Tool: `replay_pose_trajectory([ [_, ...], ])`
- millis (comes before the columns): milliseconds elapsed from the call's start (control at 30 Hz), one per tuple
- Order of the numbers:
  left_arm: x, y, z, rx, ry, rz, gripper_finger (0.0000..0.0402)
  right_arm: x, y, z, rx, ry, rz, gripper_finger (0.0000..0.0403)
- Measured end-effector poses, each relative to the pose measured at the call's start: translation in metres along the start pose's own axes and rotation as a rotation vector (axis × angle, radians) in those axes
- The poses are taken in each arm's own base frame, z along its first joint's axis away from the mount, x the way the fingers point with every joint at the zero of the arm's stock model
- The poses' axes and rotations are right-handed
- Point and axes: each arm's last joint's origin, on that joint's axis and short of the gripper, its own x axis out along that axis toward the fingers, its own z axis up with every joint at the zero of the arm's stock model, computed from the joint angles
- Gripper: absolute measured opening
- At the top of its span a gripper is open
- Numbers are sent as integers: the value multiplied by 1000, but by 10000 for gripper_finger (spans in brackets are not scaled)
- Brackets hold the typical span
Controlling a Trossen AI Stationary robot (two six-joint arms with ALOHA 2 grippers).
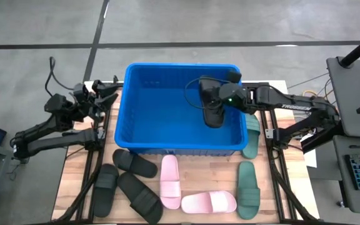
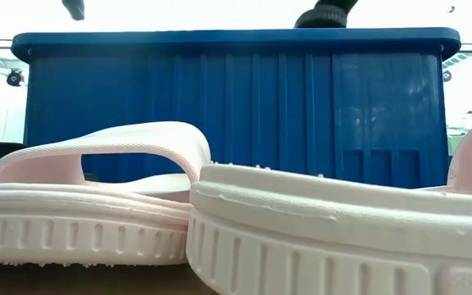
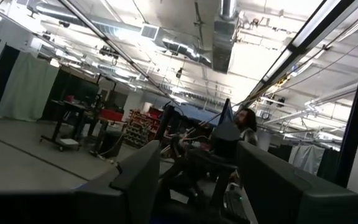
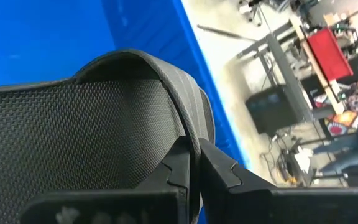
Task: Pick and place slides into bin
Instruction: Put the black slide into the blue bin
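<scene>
The blue bin (image 1: 130, 112) stands at the table's far middle; it also fills the low view (image 2: 236, 106). My right gripper (image 1: 209, 100) reaches over the bin's right half and is shut on a black slide (image 1: 213, 114), whose textured footbed and strap show in the right wrist view (image 4: 73, 130). My left gripper (image 1: 102, 95) is open and empty, held up beside the bin's left wall, pointing into the room (image 3: 197, 177). On the table lie three black slides (image 1: 134, 164), two pink slides (image 1: 170, 181) and two green slides (image 1: 247, 187). My right gripper pinches the edge of the black slide's strap (image 4: 191, 146) between its two fingers (image 4: 178, 171). The fingers come from the table's right side, slanting down. The slide hangs below the gripper inside the bin's outline; whether it touches the bin's floor I cannot tell.
One green slide (image 1: 250, 134) lies close against the bin's right wall. The two pink slides (image 2: 97, 197) lie right before the low camera, soles down. The black slides cluster at the near left. Arm frames and cables stand at both table sides.
</scene>
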Motion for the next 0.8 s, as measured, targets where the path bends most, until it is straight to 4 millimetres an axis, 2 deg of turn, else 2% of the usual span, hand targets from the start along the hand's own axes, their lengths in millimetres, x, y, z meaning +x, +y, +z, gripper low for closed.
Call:
replay_pose_trajectory([
  [233, 8, 2, -6, -1, 35, 14, 198, 21, 15, -17, -9, 55, -33, 8],
  [533, 10, 3, -8, -1, 46, 19, 198, 33, 27, -34, -37, 113, -44, 8],
  [800, 10, 3, -8, 0, 43, 27, 198, 46, 38, -44, -83, 94, -98, 8],
])
